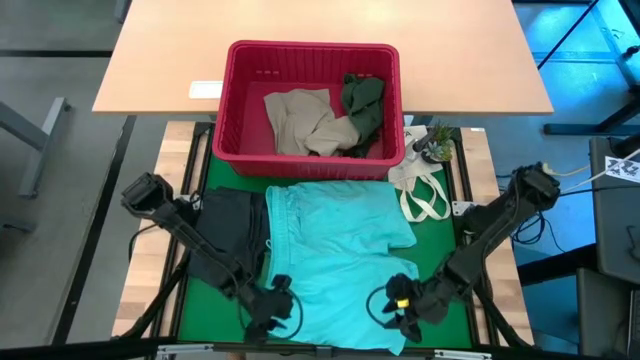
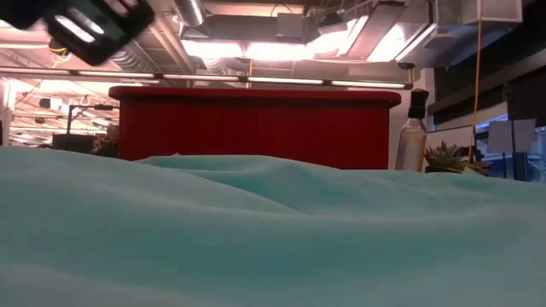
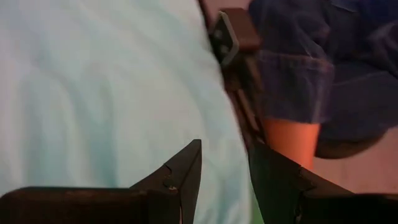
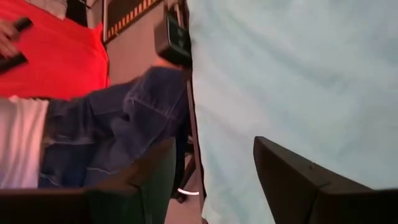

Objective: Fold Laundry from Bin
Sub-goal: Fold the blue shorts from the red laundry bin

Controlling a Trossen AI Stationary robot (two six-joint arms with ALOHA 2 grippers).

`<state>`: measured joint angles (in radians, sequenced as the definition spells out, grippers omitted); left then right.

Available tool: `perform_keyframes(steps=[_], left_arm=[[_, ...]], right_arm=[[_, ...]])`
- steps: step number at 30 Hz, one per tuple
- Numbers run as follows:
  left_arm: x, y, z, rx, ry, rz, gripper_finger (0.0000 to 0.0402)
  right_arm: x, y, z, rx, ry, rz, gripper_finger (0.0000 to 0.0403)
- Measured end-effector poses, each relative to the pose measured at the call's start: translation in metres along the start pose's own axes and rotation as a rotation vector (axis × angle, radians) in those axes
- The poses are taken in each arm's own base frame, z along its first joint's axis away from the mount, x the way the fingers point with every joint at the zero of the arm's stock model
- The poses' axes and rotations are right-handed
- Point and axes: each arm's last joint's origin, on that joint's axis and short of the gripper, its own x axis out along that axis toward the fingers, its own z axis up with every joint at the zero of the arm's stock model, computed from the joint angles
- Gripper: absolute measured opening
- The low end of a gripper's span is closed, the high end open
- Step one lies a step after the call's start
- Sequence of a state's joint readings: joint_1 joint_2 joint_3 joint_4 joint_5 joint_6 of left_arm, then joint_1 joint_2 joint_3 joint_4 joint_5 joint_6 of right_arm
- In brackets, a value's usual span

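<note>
A light teal garment [image 1: 340, 250] lies spread on the green mat and fills the foreground of the low view [image 2: 256, 230]. A black garment [image 1: 232, 225] lies beside it on the left. The red bin [image 1: 310, 48] stands behind them, with a beige garment [image 1: 300, 120] and a dark olive one [image 1: 362, 105] inside. My left gripper [image 3: 227, 168] hovers open over the teal garment's near left edge [image 1: 265, 315]. My right gripper [image 4: 214, 162] hovers open over its near right edge [image 1: 403, 318]. Both point slanting down toward the table's near side, and nothing is between the fingers of either.
A white cloth bag with loop handles [image 1: 425, 190] lies at the right, beside a small potted plant [image 1: 437, 145]. A spray bottle [image 2: 412, 132] stands right of the bin. A person in jeans [image 4: 124, 124] is just beyond the table's near edge. A pale wooden table [image 1: 150, 60] is behind the bin.
</note>
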<state>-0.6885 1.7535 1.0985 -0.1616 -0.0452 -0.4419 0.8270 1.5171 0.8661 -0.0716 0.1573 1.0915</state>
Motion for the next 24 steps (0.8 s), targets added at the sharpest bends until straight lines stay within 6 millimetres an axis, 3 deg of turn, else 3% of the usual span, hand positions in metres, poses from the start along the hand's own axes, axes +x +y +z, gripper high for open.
perform_keyframes(steps=[3, 6, 12, 18, 24], left_arm=[[0.0, -0.008, -0.004, 0.009, 0.002, -0.005, 0.0127], [-0.001, -0.009, -0.004, -0.092, -0.007, 0.015, 0.0129], [0.002, -0.006, -0.006, -0.218, 0.001, 0.032, 0.0166], [0.011, -0.013, -0.015, -0.168, 0.037, 0.024, 0.0209], [0.01, -0.027, -0.024, 0.006, 0.048, 0.008, 0.0229]], right_arm=[[0.011, 0.002, -0.011, -0.018, 0.01, 0.007, 0.0216], [0.021, 0.005, -0.019, -0.023, 0.014, 0.036, 0.0216], [0.032, 0.016, -0.03, -0.01, 0.019, 0.082, 0.0216], [0.042, 0.034, -0.033, -0.03, 0.023, 0.103, 0.0216], [0.054, 0.046, -0.032, -0.154, 0.016, 0.071, 0.0216]])
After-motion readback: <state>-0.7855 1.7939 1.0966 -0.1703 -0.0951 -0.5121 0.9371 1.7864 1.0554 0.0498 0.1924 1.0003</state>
